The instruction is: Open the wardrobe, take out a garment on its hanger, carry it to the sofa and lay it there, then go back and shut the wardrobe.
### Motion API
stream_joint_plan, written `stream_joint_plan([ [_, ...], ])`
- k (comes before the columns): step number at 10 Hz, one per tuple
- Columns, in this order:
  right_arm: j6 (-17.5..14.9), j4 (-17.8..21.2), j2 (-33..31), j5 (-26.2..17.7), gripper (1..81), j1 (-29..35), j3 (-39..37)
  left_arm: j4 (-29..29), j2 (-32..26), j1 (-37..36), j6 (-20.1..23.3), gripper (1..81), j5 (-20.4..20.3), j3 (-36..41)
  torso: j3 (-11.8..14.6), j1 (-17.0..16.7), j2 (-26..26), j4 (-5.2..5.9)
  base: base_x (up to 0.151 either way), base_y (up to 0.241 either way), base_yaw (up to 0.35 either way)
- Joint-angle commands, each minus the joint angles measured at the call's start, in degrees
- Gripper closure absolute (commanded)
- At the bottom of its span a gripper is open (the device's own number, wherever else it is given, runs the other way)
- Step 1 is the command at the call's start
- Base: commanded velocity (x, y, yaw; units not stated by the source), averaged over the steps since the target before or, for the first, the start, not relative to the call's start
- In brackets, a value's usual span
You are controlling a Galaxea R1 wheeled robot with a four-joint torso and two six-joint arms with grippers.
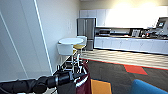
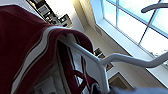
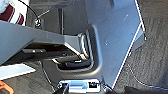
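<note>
The maroon garment (image 1: pixel 83 81) with white striped trim hangs at the end of my left arm, low in the head view. My left gripper (image 1: pixel 76 75) is shut on its white hanger (image 1: pixel 79 63). In the left wrist view the hanger (image 2: pixel 85 53) runs through the jacket's collar (image 2: pixel 25 45), its hook curving away. A corner of the blue sofa (image 1: pixel 147 88) shows ahead on the right. The tall white panels (image 1: pixel 22 37) close on my left look like the wardrobe. A bit of the jacket (image 3: pixel 11 13) shows in the right wrist view, above grey carpet.
A round white table (image 1: pixel 71 40) with white chairs (image 1: pixel 65 49) stands ahead by the wall. Behind them are a steel fridge (image 1: pixel 86 27) and a long kitchen counter (image 1: pixel 130 43). An orange patch (image 1: pixel 100 86) marks the dark carpet.
</note>
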Motion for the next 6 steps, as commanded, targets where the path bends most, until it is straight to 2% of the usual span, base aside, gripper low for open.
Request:
stream_joint_plan([
  [1,0.1,-0.4,-0.9,-2.6,1.0,1.8,0.7,2.4,-0.6,-8.6,1.4,81.1,-6.0,2.5,0.0,0.0,0.0,-0.18,0.000,0.000,-0.285],
  [3,0.1,-0.3,-1.0,-2.7,1.0,1.8,0.7,2.4,-0.7,-8.6,1.4,81.1,-6.0,2.5,0.0,0.0,0.0,3.08,0.000,0.000,-0.285],
  [4,0.1,-0.3,-0.9,-2.7,1.0,1.8,0.5,2.4,-0.8,-8.7,1.4,81.1,-6.0,2.5,0.0,0.0,0.0,3.87,0.000,0.000,-0.284],
  [6,0.1,-0.4,-0.7,-2.6,1.0,1.6,0.4,2.4,-1.2,-8.6,1.4,81.1,-6.0,2.6,0.0,0.0,0.0,3.93,0.000,0.000,-0.285],
])
